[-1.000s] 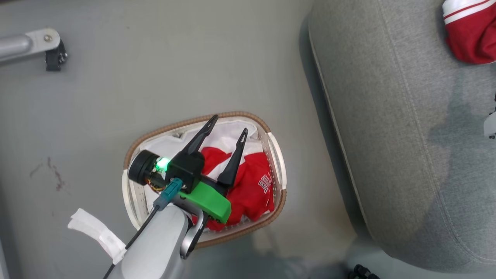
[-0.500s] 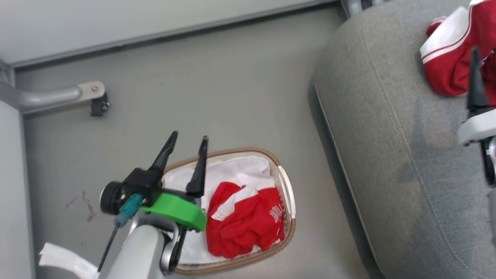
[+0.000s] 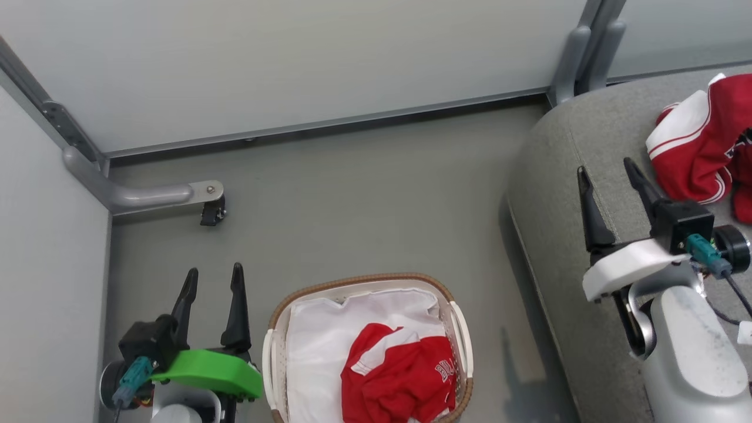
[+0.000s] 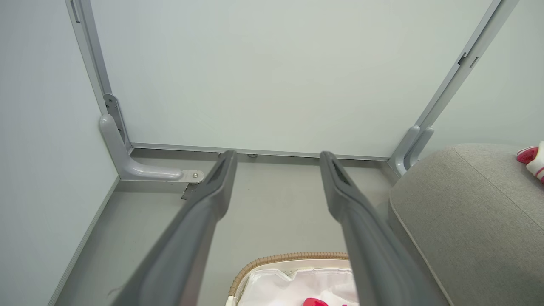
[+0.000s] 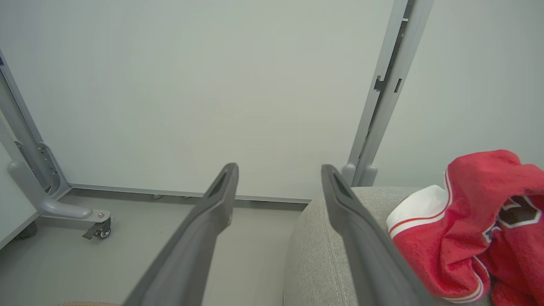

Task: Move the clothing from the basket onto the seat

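Note:
A red garment with white trim lies crumpled in the basket, an oval white tub with a brown woven rim and a white liner. Another red garment rests on the light-grey seat at the right; it shows too in the right wrist view. My left gripper stands open over the floor just left of the basket, holding nothing. My right gripper is open above the seat, left of the garment lying there, also holding nothing. In the left wrist view the basket's rim peeks between the fingers.
Pale wall panels close off the back and left. A grey panel foot with a castor reaches onto the grey floor at the back left. A grey post stands behind the seat's rounded corner.
The head view has tilted up, bringing the wall into sight. My left gripper has lifted out of the basket to its left, holding nothing. My right gripper has come into view over the seat.

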Tool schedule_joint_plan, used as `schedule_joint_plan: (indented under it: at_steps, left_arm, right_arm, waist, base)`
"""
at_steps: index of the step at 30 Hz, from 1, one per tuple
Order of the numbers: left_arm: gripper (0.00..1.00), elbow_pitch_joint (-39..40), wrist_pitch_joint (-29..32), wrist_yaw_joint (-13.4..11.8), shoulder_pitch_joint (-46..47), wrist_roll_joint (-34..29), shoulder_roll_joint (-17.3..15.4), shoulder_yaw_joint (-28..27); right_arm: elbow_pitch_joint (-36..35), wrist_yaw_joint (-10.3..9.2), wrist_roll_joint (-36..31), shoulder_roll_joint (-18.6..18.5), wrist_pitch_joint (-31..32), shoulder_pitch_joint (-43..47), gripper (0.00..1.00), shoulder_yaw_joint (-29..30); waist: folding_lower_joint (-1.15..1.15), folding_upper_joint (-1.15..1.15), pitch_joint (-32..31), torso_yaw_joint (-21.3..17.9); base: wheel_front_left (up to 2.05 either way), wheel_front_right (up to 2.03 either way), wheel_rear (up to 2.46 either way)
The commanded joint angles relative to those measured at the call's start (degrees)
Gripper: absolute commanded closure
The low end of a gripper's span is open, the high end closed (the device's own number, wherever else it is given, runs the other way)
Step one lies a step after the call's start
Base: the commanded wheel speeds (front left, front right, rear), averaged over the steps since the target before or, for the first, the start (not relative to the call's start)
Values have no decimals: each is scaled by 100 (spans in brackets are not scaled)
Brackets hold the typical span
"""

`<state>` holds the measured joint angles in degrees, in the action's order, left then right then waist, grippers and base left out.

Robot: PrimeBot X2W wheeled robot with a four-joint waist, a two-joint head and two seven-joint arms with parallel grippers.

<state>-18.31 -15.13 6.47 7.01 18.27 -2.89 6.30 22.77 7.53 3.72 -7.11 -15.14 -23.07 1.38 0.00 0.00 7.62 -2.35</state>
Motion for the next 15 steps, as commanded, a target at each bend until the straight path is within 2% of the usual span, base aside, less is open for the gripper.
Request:
schedule_joint_plan:
  at_steps: [1,7,15]
  left_arm:
    - [0,15,-3,-41,-165,45,-2,-34]
    - [0,-6,-4,-88,-571,132,-2,-110]
    - [0,83,-3,-109,-891,142,-2,-211]
  right_arm:
    - [-35,-8,44,68,-2,206,0,-7]
    - [-252,-8,52,367,-2,960,0,-109]
    - [-448,-8,570,399,-2,1715,0,-308]
  waist:
    - [0,0,-264,239]
    - [0,0,-509,394]
    - [0,0,-634,425]
  base:
    - [0,0,0]
    - [0,0,0]
    - [0,0,0]
